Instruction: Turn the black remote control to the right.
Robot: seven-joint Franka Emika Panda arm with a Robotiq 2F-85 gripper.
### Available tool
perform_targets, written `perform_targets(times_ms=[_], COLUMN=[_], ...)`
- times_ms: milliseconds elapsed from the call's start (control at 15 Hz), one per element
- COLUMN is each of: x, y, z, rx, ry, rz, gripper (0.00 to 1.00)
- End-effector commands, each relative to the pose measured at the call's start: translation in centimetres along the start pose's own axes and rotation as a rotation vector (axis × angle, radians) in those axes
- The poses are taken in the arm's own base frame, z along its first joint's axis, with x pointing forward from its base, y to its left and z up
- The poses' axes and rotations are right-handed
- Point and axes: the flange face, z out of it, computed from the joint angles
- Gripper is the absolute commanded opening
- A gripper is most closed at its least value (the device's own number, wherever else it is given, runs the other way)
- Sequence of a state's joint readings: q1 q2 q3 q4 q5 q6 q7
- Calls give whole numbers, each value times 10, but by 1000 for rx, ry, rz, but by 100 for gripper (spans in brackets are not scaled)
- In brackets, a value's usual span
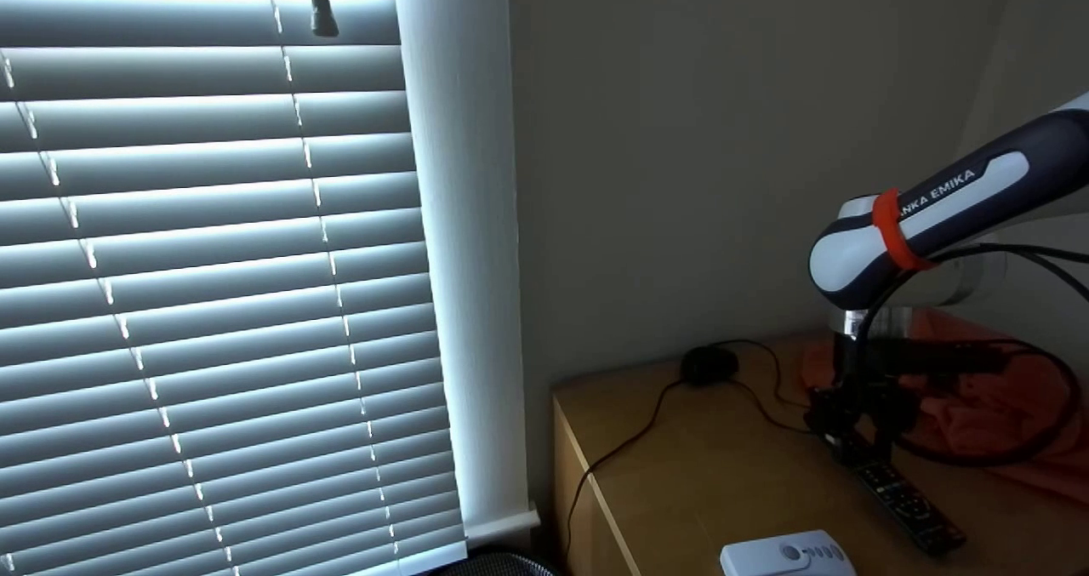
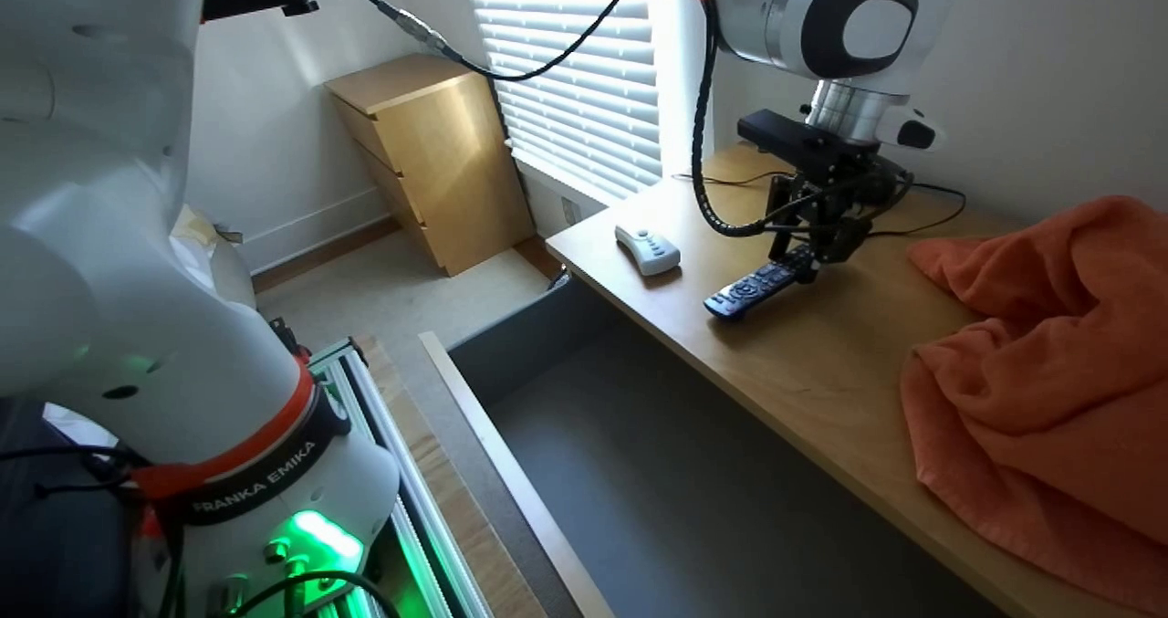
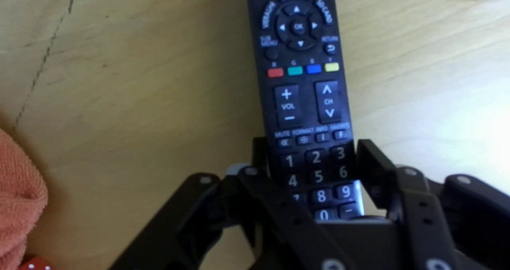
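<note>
gripper [image 3: 313,154]: clamped on remote [image 3: 306,102] by its long sides | remote: on or just above dresser [image 2: 849,353] (unclear), between cloth [image 2: 1049,371] and white box [image 2: 649,250] | done: grasp | turn progress: cannot tell | remaining: likely turn, release

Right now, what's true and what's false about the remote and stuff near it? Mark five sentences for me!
The end effector grips the black remote control. True.
An orange cloth and a white gadget lie on the wooden top. True.
The orange cloth covers the black remote control. False: it lies apart.
A drawer stands open below the wooden top. True.
The white gadget touches the black remote control. False: they're apart.
</note>
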State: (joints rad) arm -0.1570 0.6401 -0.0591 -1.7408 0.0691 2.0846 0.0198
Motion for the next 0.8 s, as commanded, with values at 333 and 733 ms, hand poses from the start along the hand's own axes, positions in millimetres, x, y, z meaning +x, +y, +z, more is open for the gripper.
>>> perform_targets(times_ms=[333,733], x=[4,15], y=[15,27], z=[10,6], rx=[-22,-74], ry=[-143,-100], rz=[-14,-114], gripper=[33,33])
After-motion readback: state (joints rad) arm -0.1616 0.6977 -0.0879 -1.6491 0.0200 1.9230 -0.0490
